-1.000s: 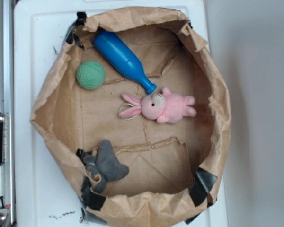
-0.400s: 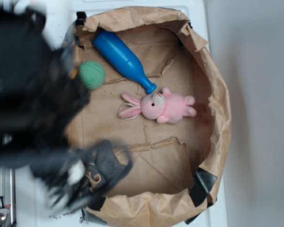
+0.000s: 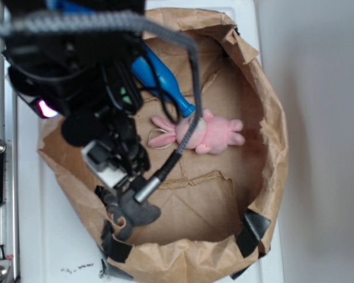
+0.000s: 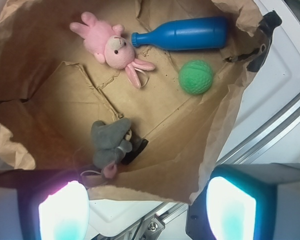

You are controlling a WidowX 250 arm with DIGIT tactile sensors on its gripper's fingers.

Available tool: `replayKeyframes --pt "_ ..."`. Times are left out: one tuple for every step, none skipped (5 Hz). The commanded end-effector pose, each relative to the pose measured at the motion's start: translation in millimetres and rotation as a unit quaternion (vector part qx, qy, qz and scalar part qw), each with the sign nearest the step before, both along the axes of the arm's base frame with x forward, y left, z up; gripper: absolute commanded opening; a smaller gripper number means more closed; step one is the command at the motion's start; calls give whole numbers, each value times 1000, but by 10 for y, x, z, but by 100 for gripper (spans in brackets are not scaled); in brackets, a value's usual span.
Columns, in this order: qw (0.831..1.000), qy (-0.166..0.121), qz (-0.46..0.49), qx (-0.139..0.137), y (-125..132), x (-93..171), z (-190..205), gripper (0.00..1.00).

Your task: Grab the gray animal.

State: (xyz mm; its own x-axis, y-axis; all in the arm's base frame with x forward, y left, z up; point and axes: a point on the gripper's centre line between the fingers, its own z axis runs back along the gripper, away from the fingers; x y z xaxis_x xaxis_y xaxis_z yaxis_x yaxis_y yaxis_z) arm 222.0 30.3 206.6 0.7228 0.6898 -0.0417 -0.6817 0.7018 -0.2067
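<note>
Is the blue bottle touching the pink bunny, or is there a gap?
Apart. In the wrist view, bare brown paper shows between the mouth of the blue bottle and the head of the pink bunny.

A white table with a raised moulded rim shows around a large brown paper bag under even, soft light. Along its left edge runs a silver aluminium rail; beyond its right edge lies a plain grey floor.

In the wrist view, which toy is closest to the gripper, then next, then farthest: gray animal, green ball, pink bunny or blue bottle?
1. Gray animal, just above the gripper, left.
2. Green ball, upper right.
3. Pink bunny and blue bottle, top, too close to call.
</note>
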Motion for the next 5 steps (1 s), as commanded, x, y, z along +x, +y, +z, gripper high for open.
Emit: replayKeyframes --pt "1000 -23 10 5 87 -27 100 100" --pt "999 -26 28 36 79 158 -210 100" --pt "997 -36 28 62 47 240 -305 100" --pt "992 -73 16 106 -24 282 -470 100" --pt "987 -99 -29 126 -227 304 -687 100"
